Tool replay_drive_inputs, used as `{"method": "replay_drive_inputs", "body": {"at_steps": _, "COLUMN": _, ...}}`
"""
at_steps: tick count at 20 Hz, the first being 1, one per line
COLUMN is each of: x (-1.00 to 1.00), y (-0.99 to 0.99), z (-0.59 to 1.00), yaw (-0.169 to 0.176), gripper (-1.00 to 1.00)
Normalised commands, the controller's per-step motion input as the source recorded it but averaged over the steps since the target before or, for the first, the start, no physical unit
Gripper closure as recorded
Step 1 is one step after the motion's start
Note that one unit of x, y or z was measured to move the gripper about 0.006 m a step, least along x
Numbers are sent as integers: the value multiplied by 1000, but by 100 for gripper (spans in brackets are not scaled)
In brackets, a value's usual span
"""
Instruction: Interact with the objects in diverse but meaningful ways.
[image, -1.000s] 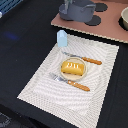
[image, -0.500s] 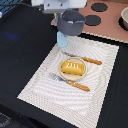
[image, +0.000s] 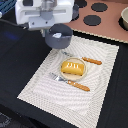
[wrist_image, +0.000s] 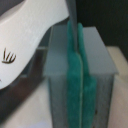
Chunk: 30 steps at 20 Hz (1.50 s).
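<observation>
Dark table (image: 20, 60) with striped placemat (image: 45, 90) | gripper (wrist_image: 77, 75) fingers closed on grey pot's rim | pot directly beneath wrist | should carry the pot on, down and to the left, avoiding tilt.

The arm (image: 42, 15) is showing a boxy white housing, a grey round pot in its grip and teal finger pads (wrist_image: 75, 70).

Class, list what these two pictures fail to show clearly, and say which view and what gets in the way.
- Pale blue carton: hidden by the held pot in the exterior view.
- Gripper: its grey fingers and green pads show in the wrist view; they look pressed around the pot's rim.
- Cream bowl: cut off at the exterior view's right.
- Fork: tines blurred.
</observation>
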Motion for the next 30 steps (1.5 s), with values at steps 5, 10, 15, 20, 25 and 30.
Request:
{"method": "replay_drive_inputs", "body": {"at_steps": 5, "x": -229, "y": -455, "z": -538, "yaw": 114, "gripper": 100}}
{"method": "replay_drive_inputs", "body": {"at_steps": 10, "x": -96, "y": -331, "z": -471, "yaw": 123, "gripper": 100}}
{"method": "replay_drive_inputs", "body": {"at_steps": 15, "x": -42, "y": -42, "z": -414, "yaw": 109, "gripper": 100}}
{"method": "replay_drive_inputs", "body": {"at_steps": 20, "x": -97, "y": -107, "z": -183, "yaw": 53, "gripper": -100}}
{"method": "replay_drive_inputs", "body": {"at_steps": 25, "x": -6, "y": -126, "z": 984, "yaw": -18, "gripper": -100}}
{"method": "replay_drive_inputs", "body": {"at_steps": 30, "x": -55, "y": -75, "z": 1000, "yaw": -16, "gripper": -100}}
